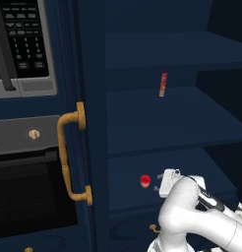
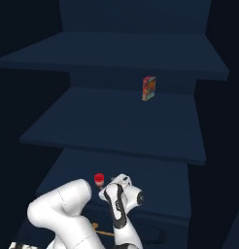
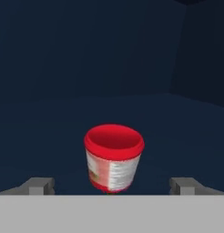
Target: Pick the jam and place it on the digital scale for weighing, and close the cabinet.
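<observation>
Jam, a tiny squat jar [image 3: 114, 158] with a red lid and whitish-pink body, stands upright on the lowest shelf of the tall navy blue cabinet [image 1: 142, 128]. The two-finger gripper [image 3: 113, 185] gapes wide and empty, fingertips [image 3: 40, 185] flanking it at nine and three o'clock, apparently lined up to close on it. A thin red-orange packet [image 1: 163, 84] stands one shelf up, at twelve o'clock.
</observation>
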{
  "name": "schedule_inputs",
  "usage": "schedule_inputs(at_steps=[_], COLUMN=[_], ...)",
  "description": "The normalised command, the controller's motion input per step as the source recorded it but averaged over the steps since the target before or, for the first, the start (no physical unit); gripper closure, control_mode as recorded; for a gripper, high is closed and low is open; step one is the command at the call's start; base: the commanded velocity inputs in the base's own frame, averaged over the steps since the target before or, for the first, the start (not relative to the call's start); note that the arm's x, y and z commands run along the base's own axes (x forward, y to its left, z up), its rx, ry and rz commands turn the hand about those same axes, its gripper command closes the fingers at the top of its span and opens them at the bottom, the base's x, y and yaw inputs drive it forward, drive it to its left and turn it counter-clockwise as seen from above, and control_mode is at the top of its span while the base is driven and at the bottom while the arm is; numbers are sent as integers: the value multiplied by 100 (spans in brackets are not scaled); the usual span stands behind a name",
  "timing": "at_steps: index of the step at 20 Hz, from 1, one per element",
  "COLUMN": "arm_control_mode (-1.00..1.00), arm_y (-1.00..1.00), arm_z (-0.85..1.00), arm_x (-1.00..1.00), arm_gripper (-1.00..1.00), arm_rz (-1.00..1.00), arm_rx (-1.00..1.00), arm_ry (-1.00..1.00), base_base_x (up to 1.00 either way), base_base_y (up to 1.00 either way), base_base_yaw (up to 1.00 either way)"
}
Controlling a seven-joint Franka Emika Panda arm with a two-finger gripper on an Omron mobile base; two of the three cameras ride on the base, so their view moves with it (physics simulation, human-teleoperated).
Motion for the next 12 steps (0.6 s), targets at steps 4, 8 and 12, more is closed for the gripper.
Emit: schedule_inputs(at_steps=[4, 8, 12], arm_control_mode=[-100, -100, -100], arm_y=[3, 7, 0], arm_z=[-30, -22, 1], arm_x=[0, 0, 0], arm_gripper=[-100, -100, -100], arm_rz=[0, 0, 0], arm_rx=[0, 0, 0], arm_ry=[0, 0, 0], base_base_x=[0, 0, 0], base_base_y=[0, 0, 0], base_base_yaw=[0, 0, 0])
